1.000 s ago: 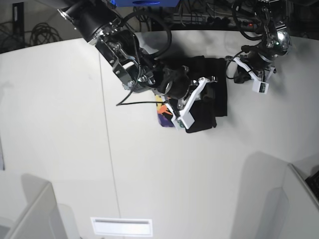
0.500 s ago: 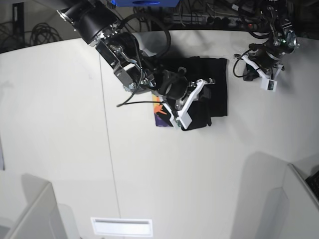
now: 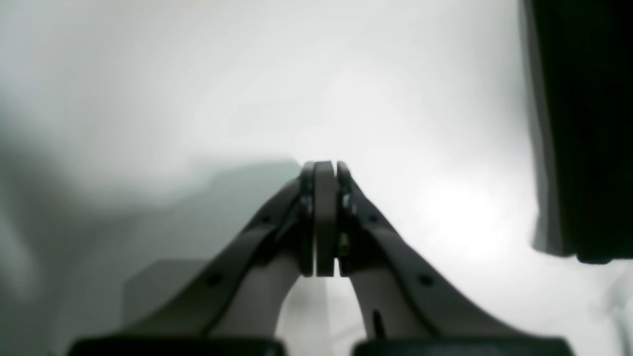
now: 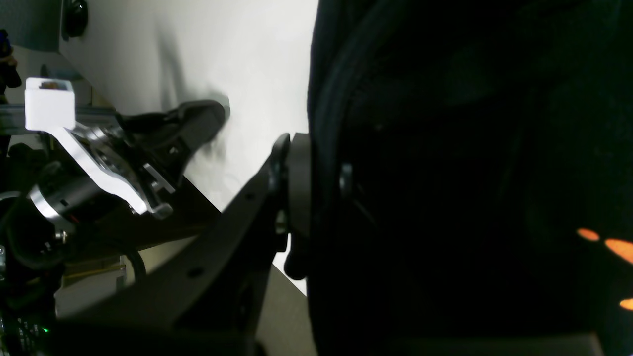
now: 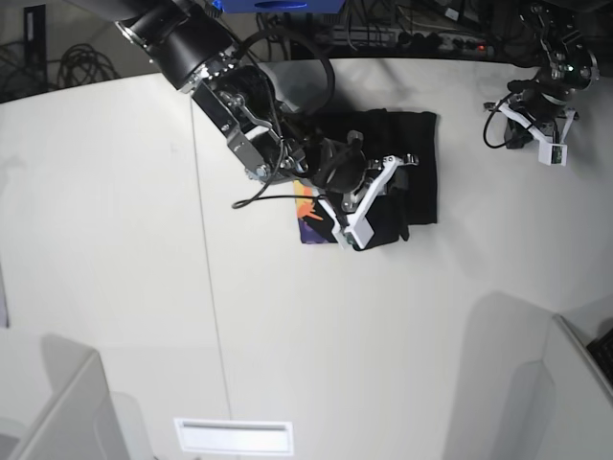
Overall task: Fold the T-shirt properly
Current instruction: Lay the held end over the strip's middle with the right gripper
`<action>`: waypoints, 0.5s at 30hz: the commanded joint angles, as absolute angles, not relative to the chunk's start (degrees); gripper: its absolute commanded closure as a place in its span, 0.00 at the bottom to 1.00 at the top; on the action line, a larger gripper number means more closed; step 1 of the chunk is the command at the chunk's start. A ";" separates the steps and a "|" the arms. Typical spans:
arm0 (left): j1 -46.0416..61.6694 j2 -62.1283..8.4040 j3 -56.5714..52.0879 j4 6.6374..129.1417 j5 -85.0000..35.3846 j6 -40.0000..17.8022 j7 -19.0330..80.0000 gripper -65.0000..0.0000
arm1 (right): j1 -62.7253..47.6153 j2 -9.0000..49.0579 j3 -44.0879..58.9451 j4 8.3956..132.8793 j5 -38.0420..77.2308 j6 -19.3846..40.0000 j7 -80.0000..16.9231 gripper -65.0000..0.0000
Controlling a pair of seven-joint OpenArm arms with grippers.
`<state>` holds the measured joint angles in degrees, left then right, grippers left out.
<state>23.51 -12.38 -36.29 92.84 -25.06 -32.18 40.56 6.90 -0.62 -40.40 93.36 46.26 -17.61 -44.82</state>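
Folding looks well advanced: you have the shirt [image 5: 402, 172] down to a compact dark bundle near the middle of the table [image 5: 115, 240], toward the far edge. Most of what shows is plain black, with a strip of the orange and purple print [image 5: 308, 216] peeking out at the bundle's left edge under the right arm.

Your right gripper [image 5: 369, 206] is at the bundle's right part. In the right wrist view its jaws are nearly together, with a thick roll of black cloth [image 4: 445, 173] pressed between the pads, so you are pinching a fold of the shirt. A few orange flecks of print show at the right edge of that view.

Your left gripper [image 3: 324, 217] is clenched on nothing; its pads meet flat above bare table. It hangs well apart from the shirt, off to the far corner in the base view, and only a dark edge of something shows at the right of the left wrist view.

What is left, as I judge it: lay this last pinched fold down flat, let go, and check the edges. The print strip sticking out suggests the layers are not yet square, so the bundle may want one more tuck or smoothing before you call it properly folded.
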 commanded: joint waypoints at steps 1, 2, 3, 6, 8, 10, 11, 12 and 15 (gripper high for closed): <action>23.52 -13.23 -36.62 93.58 -25.63 -32.48 39.60 1.00 | 8.04 -1.36 -40.48 94.73 47.08 -16.92 -44.09 1.00; 23.52 -13.23 -36.62 93.58 -25.63 -32.48 39.60 1.00 | 8.04 -1.36 -40.57 94.81 47.34 -16.92 -44.18 1.00; 23.52 -13.23 -36.62 93.58 -25.63 -32.48 39.60 1.00 | 8.13 -1.19 -41.36 94.81 47.34 -16.92 -44.62 1.00; 23.43 -13.23 -36.62 93.58 -25.63 -32.48 39.60 1.00 | 8.31 -1.19 -42.68 94.90 47.34 -16.92 -45.23 1.00; 23.43 -13.23 -36.62 93.58 -25.63 -32.48 39.60 1.00 | 8.31 -1.27 -42.51 94.81 47.25 -16.92 -45.23 1.00; 23.43 -13.23 -36.62 93.58 -25.54 -32.48 39.60 1.00 | 8.31 -1.36 -42.51 94.81 47.25 -16.92 -45.23 1.00; 23.43 -13.23 -36.62 93.58 -25.54 -32.48 39.60 1.00 | 8.31 -1.36 -42.51 94.81 47.25 -16.92 -45.23 1.00; 23.43 -13.23 -36.62 93.58 -25.54 -32.48 39.60 1.00 | 8.31 -1.36 -42.51 94.64 47.25 -16.92 -45.23 1.00; 23.43 -13.23 -36.62 93.58 -25.71 -32.48 39.60 1.00 | 8.31 -1.45 -42.51 94.37 47.25 -16.92 -45.05 1.00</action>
